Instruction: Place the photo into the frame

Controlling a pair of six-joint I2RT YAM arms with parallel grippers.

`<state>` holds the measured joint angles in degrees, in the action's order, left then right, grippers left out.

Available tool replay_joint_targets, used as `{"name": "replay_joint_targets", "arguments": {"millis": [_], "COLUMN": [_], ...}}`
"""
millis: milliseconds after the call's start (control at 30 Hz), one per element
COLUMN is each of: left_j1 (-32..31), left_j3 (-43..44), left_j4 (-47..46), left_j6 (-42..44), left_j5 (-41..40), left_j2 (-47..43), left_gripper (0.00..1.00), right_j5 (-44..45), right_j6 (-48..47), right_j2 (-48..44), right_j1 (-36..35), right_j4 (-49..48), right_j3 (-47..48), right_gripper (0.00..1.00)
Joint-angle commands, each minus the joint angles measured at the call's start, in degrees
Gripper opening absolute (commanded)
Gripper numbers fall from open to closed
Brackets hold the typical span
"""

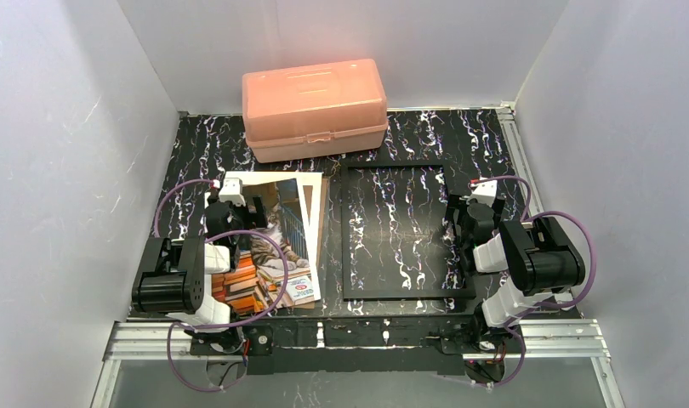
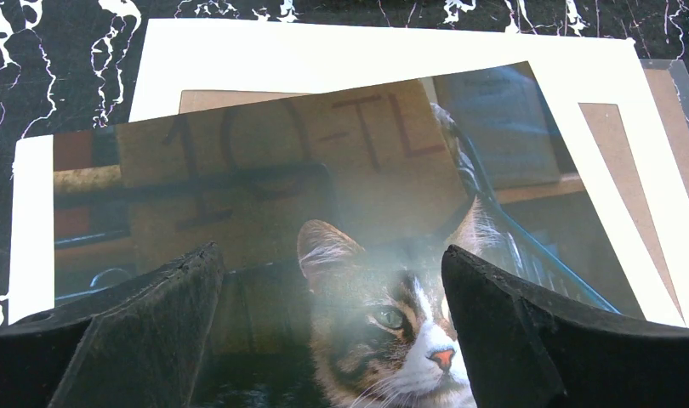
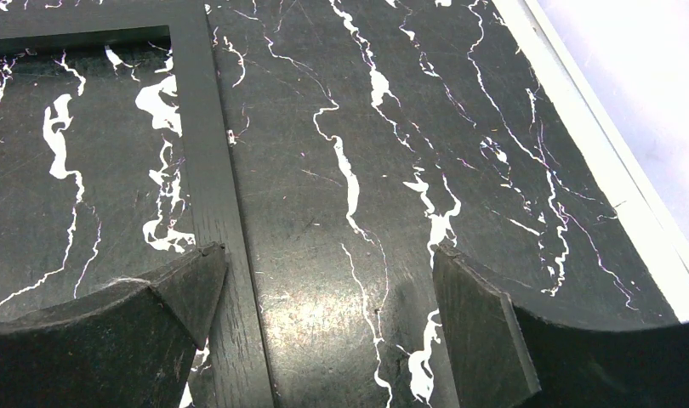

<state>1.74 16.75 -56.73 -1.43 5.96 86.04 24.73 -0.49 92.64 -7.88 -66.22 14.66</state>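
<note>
Nearest the bases, the left gripper [image 2: 328, 263] is hovering low over the photo [image 2: 264, 170], jaws spread wide and gripping nothing. It is sitting above the cat's face, probably lining up to pick the print. The photo is lying face up and skewed on the white mat sheet [image 2: 367, 51], whose window is showing the brown backing board [image 2: 609, 127], on the left half of the table [image 1: 460, 136].

The right gripper [image 3: 328, 259] is likewise hanging released and empty, one finger over the right rail of the frame [image 3: 207, 153], seemingly placed to steady it. The frame is lying flat just beside the stack, apart from the photo, with the marbled surface showing through it. Farthest back, the peach box [image 1: 316, 106] is sitting closed near the wall.
</note>
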Motion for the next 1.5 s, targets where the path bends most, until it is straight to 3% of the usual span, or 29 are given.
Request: {"name": "replay_joint_targets", "arguments": {"millis": [0, 200, 333, 400, 500, 533, 633, 733, 800, 867, 967, 1033, 1167, 1333, 1467], "left_j1": [-0.07, -0.01, 0.05, 0.31, 0.47, 0.53, 1.94, 3.31, 3.73, 4.33, 5.65, 6.60, 8.23, 9.76, 9.78], "left_j3": [0.70, 0.82, 1.61, 5.85, 18.06, 22.04, 32.57, 40.81, 46.55, 52.27, 58.66, 61.93, 67.52, 73.44, 73.42], "left_j4": [-0.33, -0.40, 0.96, 10.49, 32.32, 38.63, 55.28, 67.84, 75.19, 82.11, 89.55, 93.28, 100.20, 107.45, 109.05], "left_j6": [0.57, 0.60, 0.59, 0.12, 0.41, 1.07, 1.17, 1.17, 2.97, 3.41, 3.12, 2.89, 2.66, 1.83, 1.97], "left_j5": [-0.79, -0.80, -0.39, -0.82, -3.36, -3.73, -1.23, 2.37, 4.17, 5.90, 6.87, 7.55, 9.31, 12.20, 11.61], "left_j2": [-1.09, -0.99, -1.51, -4.32, -6.15, -5.99, -5.30, -4.41, -3.26, -1.90, -0.22, 0.62, 2.72, 5.75, 6.01], "left_gripper": [0.98, 0.98, 0.98, 0.98, 0.98, 0.98, 0.98, 0.98, 0.98, 0.98, 0.98, 0.98, 0.98, 0.98, 0.98], "right_j5": [0.84, 0.78, 7.41, 6.84, 6.55, 10.03, 25.06, 14.35, 11.61, 1.33, -13.07, -11.10, 4.67, 9.99, 15.65], "right_j6": [-0.74, -0.74, 2.67, 2.39, 1.69, 3.55, 16.11, 15.20, 27.03, 35.35, 34.15, 31.91, 27.38, 30.82, 32.96], "right_j2": [-0.09, -0.09, -2.14, -2.22, -5.59, -8.34, -16.72, -20.71, -21.69, -21.85, -19.83, -18.42, -15.13, -4.40, 6.43], "right_j1": [0.27, 0.24, 0.39, 0.40, 0.33, 0.29, 1.03, 1.59, 2.12, 4.14, 5.05, -0.36, -20.98, -37.52, -48.47], "right_j4": [-3.05, -3.00, -1.98, -4.20, -6.10, -1.19, 28.50, 41.00, 48.35, 54.29, 60.47, 66.56, 75.96, 86.43, 93.80], "right_j3": [0.45, 0.45, -0.48, -1.45, -3.09, -1.63, 8.53, 16.97, 20.86, 23.83, 29.98, 34.47, 41.60, 51.19, 59.79], "right_gripper": [0.99, 0.99, 0.99, 0.99, 0.99, 0.99, 0.99, 0.99, 0.99, 0.99, 0.99, 0.99, 0.99, 0.99, 0.99]}}
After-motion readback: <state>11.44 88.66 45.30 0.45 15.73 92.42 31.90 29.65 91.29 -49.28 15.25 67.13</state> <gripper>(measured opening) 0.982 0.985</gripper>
